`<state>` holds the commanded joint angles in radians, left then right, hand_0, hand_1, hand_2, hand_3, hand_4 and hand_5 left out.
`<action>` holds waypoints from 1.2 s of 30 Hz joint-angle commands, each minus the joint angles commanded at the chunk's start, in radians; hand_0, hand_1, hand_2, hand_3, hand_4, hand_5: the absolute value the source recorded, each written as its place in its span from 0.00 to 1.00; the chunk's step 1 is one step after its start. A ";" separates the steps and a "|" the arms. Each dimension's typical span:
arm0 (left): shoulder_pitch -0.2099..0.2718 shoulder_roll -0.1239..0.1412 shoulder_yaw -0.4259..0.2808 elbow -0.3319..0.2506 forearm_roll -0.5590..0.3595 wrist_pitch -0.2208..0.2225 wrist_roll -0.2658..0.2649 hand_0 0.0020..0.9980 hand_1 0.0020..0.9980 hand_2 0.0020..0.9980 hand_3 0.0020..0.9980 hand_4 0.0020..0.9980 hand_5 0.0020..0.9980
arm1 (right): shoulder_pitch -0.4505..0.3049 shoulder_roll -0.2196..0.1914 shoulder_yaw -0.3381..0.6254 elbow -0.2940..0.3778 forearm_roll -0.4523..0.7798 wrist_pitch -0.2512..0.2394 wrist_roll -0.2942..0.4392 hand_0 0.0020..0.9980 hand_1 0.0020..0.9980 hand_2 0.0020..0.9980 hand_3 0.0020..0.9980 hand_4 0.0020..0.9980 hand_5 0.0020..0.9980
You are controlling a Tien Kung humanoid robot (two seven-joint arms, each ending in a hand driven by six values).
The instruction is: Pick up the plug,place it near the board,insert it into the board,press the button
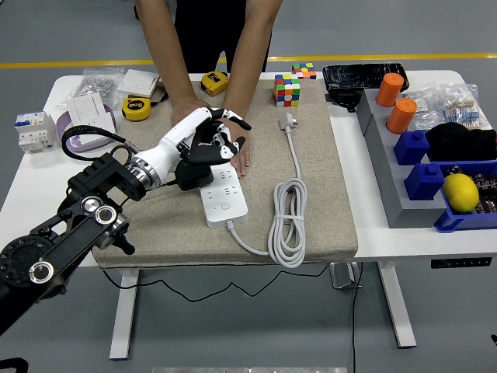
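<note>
Well along, by the look of it: left robot hand [211, 138] clenched on the black plug [194, 172], held over the far half of the white board [221, 185] on the table [345, 245]. Insertion and button press left. Far right of robot hand: blue bin [443, 221] holding a lemon [460, 192].

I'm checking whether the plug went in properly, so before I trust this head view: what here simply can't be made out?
- Black plug: whether its pins are seated in the power strip is hidden under its own body and the left hand.
- Strip's far end: covered by that hand and the person's hands.
- Strip's button: too small to tell its state.
- Right arm: out of view.
</note>
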<state>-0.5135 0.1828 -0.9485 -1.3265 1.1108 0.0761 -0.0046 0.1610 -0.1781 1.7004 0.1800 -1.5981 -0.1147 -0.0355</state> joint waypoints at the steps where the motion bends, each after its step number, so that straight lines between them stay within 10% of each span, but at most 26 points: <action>1: -0.001 -0.016 -0.013 0.021 -0.059 0.013 -0.050 0.47 0.67 0.54 0.51 0.94 0.05 | 0.000 0.001 -0.002 0.000 0.000 0.001 0.000 1.00 0.84 0.75 0.79 1.00 0.87; 2: -0.001 -0.024 -0.020 0.031 -0.091 0.018 -0.068 0.81 0.88 0.81 0.82 1.00 0.14 | -0.001 0.001 -0.003 0.000 -0.001 0.001 0.000 1.00 0.84 0.75 0.79 1.00 0.87; 6: -0.002 -0.075 -0.078 0.117 -0.237 0.055 -0.101 0.81 0.88 0.81 0.82 1.00 0.14 | -0.005 0.001 -0.003 0.000 -0.011 0.003 -0.001 1.00 0.84 0.75 0.79 1.00 0.87; 13: -0.031 -0.121 -0.097 0.317 -0.236 0.082 -0.096 0.91 0.92 0.86 0.88 1.00 0.00 | -0.012 0.001 -0.003 0.000 -0.018 0.004 -0.002 1.00 0.84 0.75 0.79 1.00 0.87; 19: -0.061 -0.129 -0.056 0.456 -0.019 0.090 0.000 0.91 0.91 0.84 0.86 1.00 0.00 | -0.011 0.002 -0.005 0.000 -0.019 0.003 -0.003 1.00 0.84 0.75 0.79 1.00 0.87; 36: -0.086 -0.121 -0.007 0.449 0.674 0.030 0.159 0.69 0.67 0.63 0.69 1.00 0.02 | -0.008 0.002 0.001 0.000 -0.018 0.003 -0.003 1.00 0.84 0.75 0.79 1.00 0.87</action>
<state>-0.5997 0.0623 -0.9556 -0.8776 1.7843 0.1062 0.1549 0.1528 -0.1762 1.7013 0.1800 -1.6158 -0.1120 -0.0385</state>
